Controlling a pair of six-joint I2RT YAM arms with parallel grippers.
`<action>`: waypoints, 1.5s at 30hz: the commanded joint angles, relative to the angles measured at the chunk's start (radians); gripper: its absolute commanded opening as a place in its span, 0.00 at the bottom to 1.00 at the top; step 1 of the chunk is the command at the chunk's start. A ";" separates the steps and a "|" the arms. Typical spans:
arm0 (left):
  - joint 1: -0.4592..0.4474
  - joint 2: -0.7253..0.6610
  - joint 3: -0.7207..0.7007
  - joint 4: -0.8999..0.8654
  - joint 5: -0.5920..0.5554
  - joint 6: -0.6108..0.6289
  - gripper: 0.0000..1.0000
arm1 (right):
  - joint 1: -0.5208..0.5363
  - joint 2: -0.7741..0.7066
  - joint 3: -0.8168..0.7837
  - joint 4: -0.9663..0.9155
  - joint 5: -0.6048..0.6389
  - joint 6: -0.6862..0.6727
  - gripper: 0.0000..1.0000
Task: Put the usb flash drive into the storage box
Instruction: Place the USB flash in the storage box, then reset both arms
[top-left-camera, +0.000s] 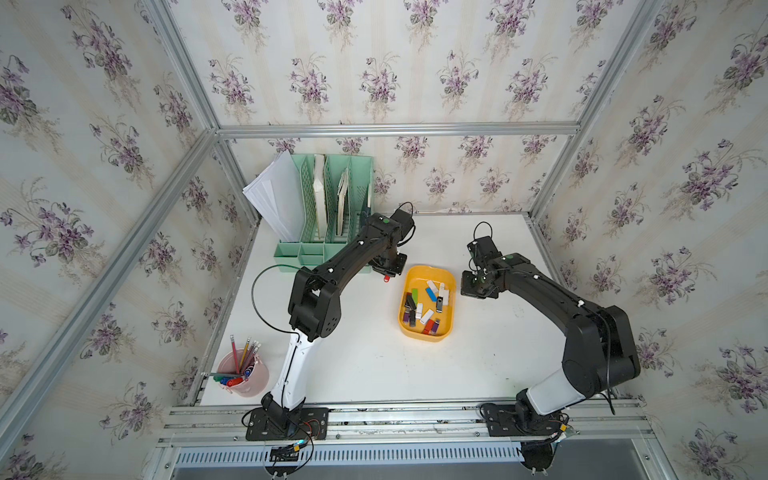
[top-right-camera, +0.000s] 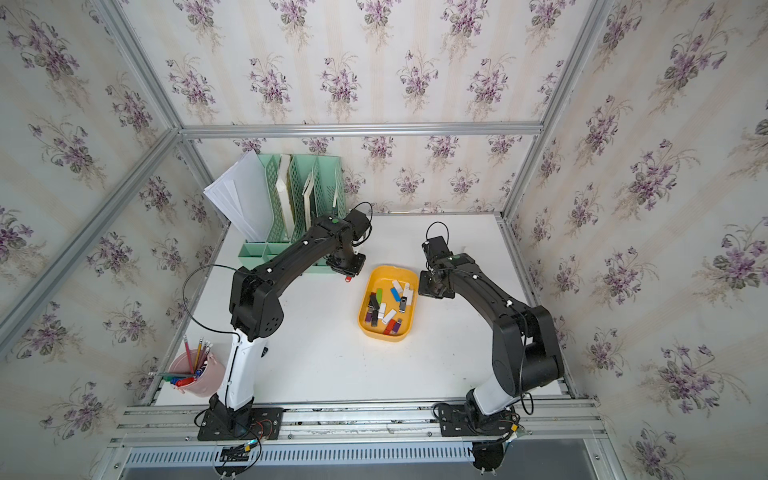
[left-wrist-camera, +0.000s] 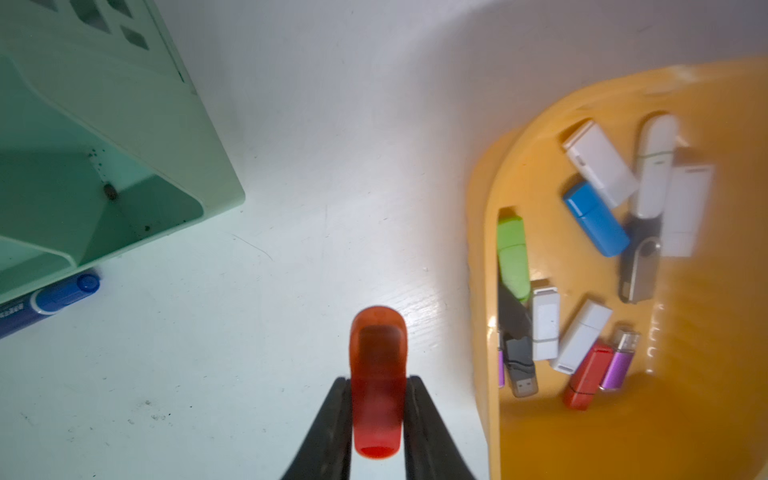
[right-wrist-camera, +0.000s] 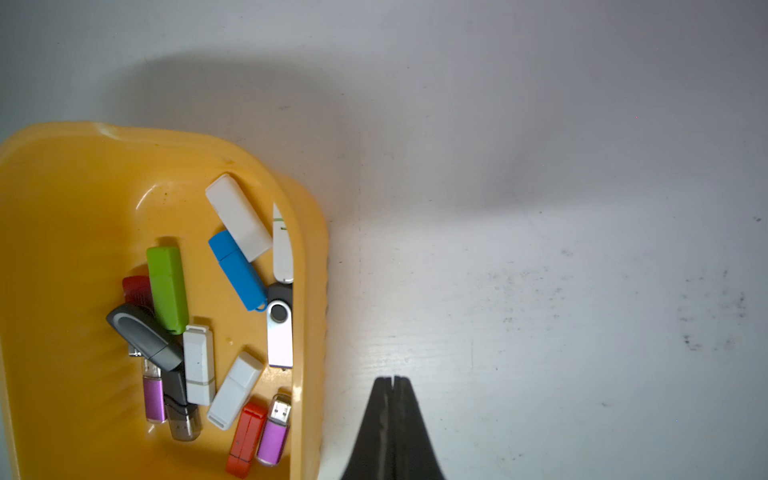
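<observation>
Pinched between the left fingers (left-wrist-camera: 332, 419): the red usb flash drive (left-wrist-camera: 377, 365), long axis in line with them, above the table (left-wrist-camera: 291, 208). The storage box (left-wrist-camera: 482, 249) lies just right of it in frame, not under it yet. The right fingers (right-wrist-camera: 374, 436) are closed, empty.

Red flash drive (left-wrist-camera: 377, 353) in left gripper (left-wrist-camera: 378, 381)

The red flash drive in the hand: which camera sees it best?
The left wrist view: the red flash drive looks big, pinched by the left hand. Both top views show only a red speck; the right wrist view misses it.
</observation>
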 joint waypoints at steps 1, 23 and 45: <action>-0.023 0.029 0.080 -0.062 0.028 -0.016 0.26 | -0.011 -0.018 -0.011 -0.003 0.002 -0.010 0.00; -0.121 0.160 0.128 0.041 0.141 -0.101 0.28 | -0.050 -0.071 -0.033 -0.017 -0.003 -0.026 0.00; 0.257 -0.794 -1.025 0.593 -0.182 -0.021 0.99 | -0.049 -0.263 -0.195 0.210 0.256 0.046 1.00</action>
